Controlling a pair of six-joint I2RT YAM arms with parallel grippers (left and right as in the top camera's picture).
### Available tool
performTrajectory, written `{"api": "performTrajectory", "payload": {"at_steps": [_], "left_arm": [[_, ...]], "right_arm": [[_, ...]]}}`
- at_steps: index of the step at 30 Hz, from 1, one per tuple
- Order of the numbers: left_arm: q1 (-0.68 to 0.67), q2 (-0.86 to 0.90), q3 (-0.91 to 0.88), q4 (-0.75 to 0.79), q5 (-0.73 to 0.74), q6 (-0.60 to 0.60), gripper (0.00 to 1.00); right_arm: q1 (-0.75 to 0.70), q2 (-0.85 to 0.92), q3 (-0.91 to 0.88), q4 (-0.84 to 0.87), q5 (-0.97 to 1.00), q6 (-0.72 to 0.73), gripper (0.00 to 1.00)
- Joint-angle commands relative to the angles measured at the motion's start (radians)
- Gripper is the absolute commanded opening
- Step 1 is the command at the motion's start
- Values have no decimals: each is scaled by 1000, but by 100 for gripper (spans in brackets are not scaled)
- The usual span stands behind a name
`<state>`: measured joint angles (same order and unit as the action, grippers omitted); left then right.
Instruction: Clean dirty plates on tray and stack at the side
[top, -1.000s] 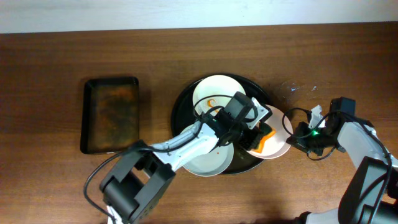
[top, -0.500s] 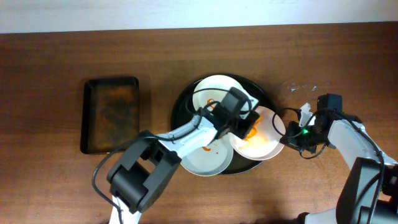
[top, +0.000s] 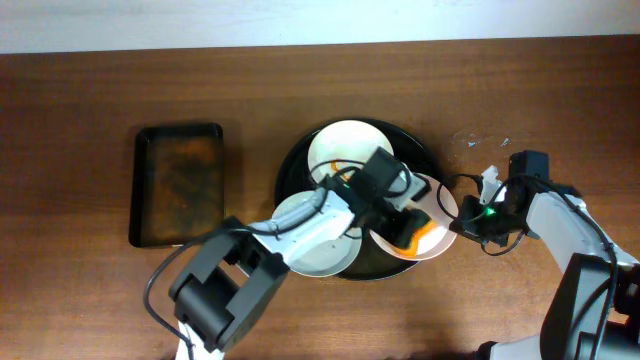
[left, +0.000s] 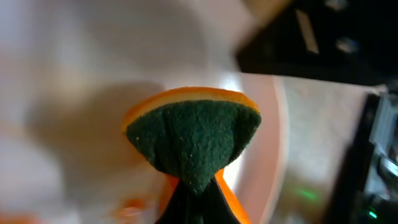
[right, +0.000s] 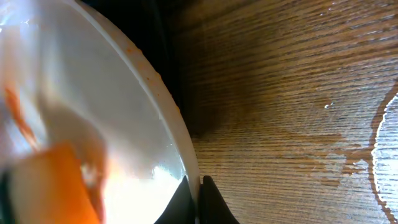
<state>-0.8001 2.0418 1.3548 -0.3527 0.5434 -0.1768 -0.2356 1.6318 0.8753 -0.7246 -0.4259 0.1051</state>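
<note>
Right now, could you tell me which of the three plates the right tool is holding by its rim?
The pale pink plate at the tray's right edge; the white plate and blue-green plate are not gripped.

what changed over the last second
The left hand swept the sponge up-left across the pink plate, then back down to its near rim. The right hand, gripping that plate's rim, slid it slightly left, then held. The blue-green plate shifted slightly left; the white plate and tray stayed put.
</note>
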Motion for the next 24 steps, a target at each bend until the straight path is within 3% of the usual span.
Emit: {"api": "performTrajectory", "payload": {"at_steps": [1,2,5,8,12,24], "left_arm": [[-38,-36,23,-21,62,6,0],[-39,-35,23,-43,37,6,1],[-39,-19,22,-74,-255,6,0],[-39,19,22,-44,-311,14,0],[-29,26,22,-23,-592,13,0],[42,23,32,-8,-691,13,0]], "right_arm": [[5,8,6,3,20,8,4],[5,8,6,2,20,8,4],[5,8,6,0,20,8,4],[5,8,6,-2,19,8,4],[5,8,6,-6,20,8,4],[5,8,6,-21,77,8,4]]}}
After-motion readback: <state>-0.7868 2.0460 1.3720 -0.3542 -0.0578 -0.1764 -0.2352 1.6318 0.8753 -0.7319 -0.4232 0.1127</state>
